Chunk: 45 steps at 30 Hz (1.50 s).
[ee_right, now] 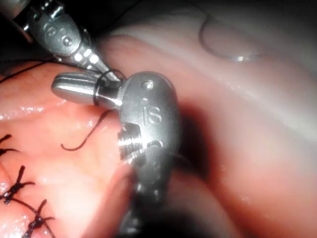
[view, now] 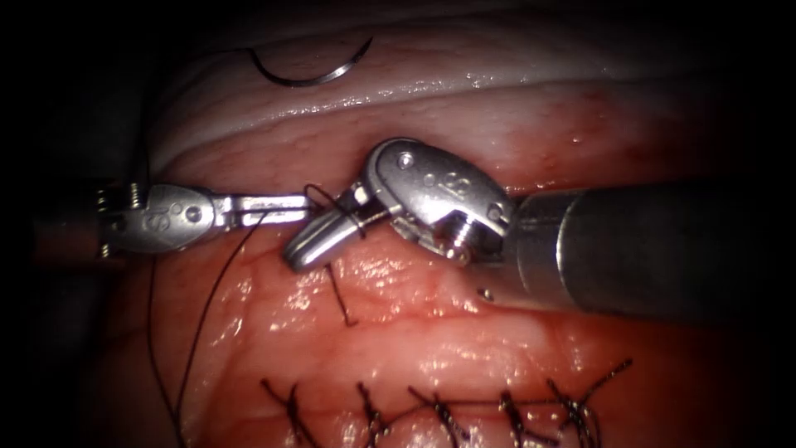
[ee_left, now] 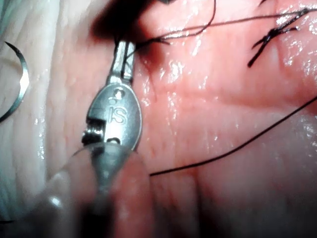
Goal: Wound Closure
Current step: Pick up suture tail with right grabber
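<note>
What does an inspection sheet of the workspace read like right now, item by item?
Surface: pink, wet pork-belly tissue with red fluid.
Job's things: curved steel needle lies free on the pale upper tissue, not in it; dark thread trails down; row of dark stitches along the cut.
Clutter: short cut thread end.
Grippers: left tool shut on the thread; right tool shut, thread looped round it.
Cables: nothing seen.
Surroundings: dark.

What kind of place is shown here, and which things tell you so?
Most likely a surgical training bench. Two needle drivers, the left tool and the right tool, work on pork tissue with knotted stitches. Both are shut, the left on thread, the right with thread looped round it; the curved needle lies loose on the tissue.
</note>
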Tool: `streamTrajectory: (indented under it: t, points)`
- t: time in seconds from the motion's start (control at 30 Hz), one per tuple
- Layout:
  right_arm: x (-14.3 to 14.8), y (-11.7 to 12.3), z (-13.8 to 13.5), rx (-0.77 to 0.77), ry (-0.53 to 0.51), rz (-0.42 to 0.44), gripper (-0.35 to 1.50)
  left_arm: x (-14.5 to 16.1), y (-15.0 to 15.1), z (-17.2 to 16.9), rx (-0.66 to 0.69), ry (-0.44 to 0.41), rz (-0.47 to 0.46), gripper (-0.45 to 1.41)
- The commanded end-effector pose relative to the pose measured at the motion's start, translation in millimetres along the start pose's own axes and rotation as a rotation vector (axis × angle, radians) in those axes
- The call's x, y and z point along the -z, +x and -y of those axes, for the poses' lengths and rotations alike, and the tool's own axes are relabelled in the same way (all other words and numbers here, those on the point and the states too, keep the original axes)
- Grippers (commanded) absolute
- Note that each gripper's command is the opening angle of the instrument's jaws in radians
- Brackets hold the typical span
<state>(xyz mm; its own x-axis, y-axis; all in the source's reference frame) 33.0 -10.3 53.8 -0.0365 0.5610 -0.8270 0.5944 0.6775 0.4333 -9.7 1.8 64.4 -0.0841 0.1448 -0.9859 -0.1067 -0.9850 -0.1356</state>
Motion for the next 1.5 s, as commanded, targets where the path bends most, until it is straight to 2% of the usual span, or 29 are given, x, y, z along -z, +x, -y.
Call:
streamTrajectory:
  t: [0.03, 0.07, 0.1, 0.2, 0.27, 0.43, 0.67, 0.83, 1.17, 1.23, 1.27, 1.3, 1.37, 1.4, 1.5]
  points:
    - [-0.2, -0.5, -0.9, 0.008, 0.021, 0.022, 0.31, -0.7, -0.5, -0.2, -0.003, 0.001, 0.0, -0.45]
    - [-0.1, -0.5, -0.8, 0.01, 0.042, 0.04, 0.71, -0.6, -0.4, -0.4, -0.003, 0.002, 0.002, -0.45]
    - [-0.2, -0.5, -0.7, 0.011, 0.05, 0.045, 0.84, -0.6, -0.3, -0.4, -0.002, 0.002, 0.002, -0.45]
    - [-0.4, -0.7, -0.3, 0.016, 0.069, 0.05, 1.15, -0.6, 0.0, -0.6, -0.001, 0.004, 0.004, -0.45]
    - [-0.7, -1.2, 0.2, 0.025, 0.097, 0.05, 1.21, -0.5, 0.2, -0.7, 0.001, 0.004, 0.005, -0.45]
    - [-1.3, -2.5, 0.8, 0.042, 0.143, 0.099, 1.21, -0.3, 0.5, -1.2, 0.006, 0.004, 0.006, -0.45]
    - [-1.7, -2.8, 1.7, 0.052, 0.189, 0.096, 1.15, 0.6, 0.6, -1.7, 0.009, 0.0, 0.007, -0.45]
    - [-2.1, -3.1, 2.1, 0.058, 0.207, 0.1, 0.96, 0.9, 0.3, -2.3, 0.014, 0.001, 0.009, -0.45]
    - [-2.3, -4.8, 2.4, 0.07, 0.218, 0.125, 0.94, 1.0, 0.2, -3.4, 0.024, 0.005, 0.013, -0.45]
    - [-2.3, -5.0, 2.1, 0.077, 0.222, 0.161, 0.69, 1.0, 0.3, -3.5, 0.024, 0.006, 0.014, -0.45]
    - [-2.3, -5.0, 2.0, 0.077, 0.221, 0.161, 0.51, 1.0, 0.3, -3.5, 0.024, 0.006, 0.014, -0.45]
    - [-2.3, -4.9, 1.9, 0.077, 0.22, 0.16, 0.15, 1.0, 0.4, -3.5, 0.024, 0.007, 0.014, -0.45]
    - [-2.4, -4.8, 1.6, 0.082, 0.205, 0.16, -0.25, 1.0, 0.5, -3.7, 0.024, 0.008, 0.015, -0.45]
    - [-2.4, -4.6, 1.4, 0.082, 0.198, 0.16, -0.35, 1.0, 0.5, -3.7, 0.024, 0.008, 0.016, -0.45]
    - [-2.5, -3.9, 0.6, 0.076, 0.185, 0.153, -0.35, 1.0, 0.7, -4.2, 0.022, 0.012, 0.015, -0.45]
